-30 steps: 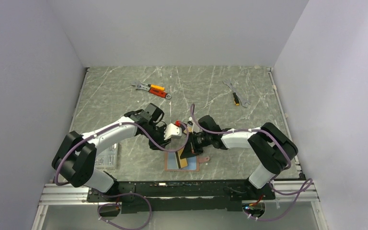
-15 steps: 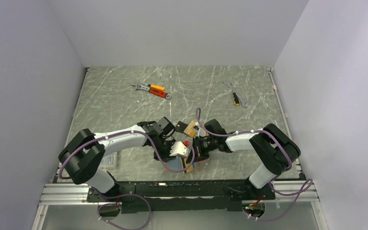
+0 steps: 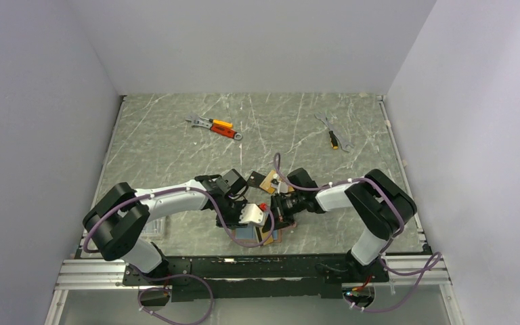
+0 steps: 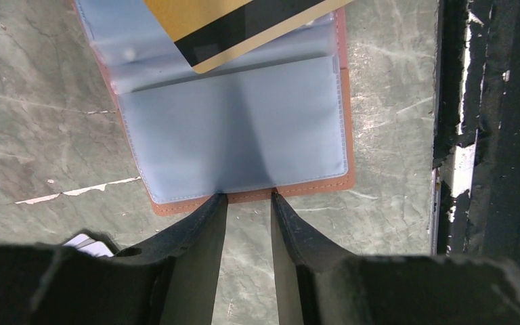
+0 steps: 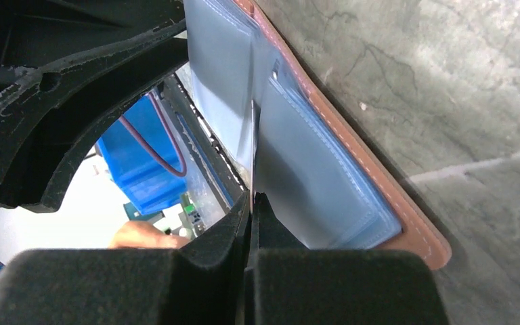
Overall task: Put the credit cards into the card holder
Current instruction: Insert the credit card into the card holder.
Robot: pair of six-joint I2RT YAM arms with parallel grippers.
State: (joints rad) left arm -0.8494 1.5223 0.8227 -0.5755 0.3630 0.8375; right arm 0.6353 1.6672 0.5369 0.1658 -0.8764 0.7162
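- Top view: the holder [image 3: 242,235] lies open on the desk [image 3: 176,149], and both arms bend in over it.
- The left fingers [image 3: 248,228] come down on the holder from its left, and the right fingers [image 3: 273,218] reach in from its right. From this height I cannot tell how either pair stands.
- A second, orange-tan card [image 3: 269,181] lies flat on the desk beyond the holder, well apart from it.
- Further beyond the holder are orange-handled pliers [image 3: 214,126] to the left and a wrench [image 3: 334,135] to the right.
- Left wrist view: the holder [image 4: 244,128] shows its blue-grey clear sleeves inside a reddish-brown rim.
- The left fingers [image 4: 247,198] are a little spread, with bare desk in the gap between them. Their tips touch the holder's near rim.
- A gold card [image 4: 244,24] with a black stripe slants over the holder's far half, one corner overlapping the upper sleeve.
- Right wrist view: the right fingers [image 5: 252,203] are pressed together on the card [image 5: 252,149], which is seen edge-on as a thin line.
- The card's far end meets the holder [image 5: 379,196] where two sleeves adjoin. I cannot tell if it is inside a sleeve.
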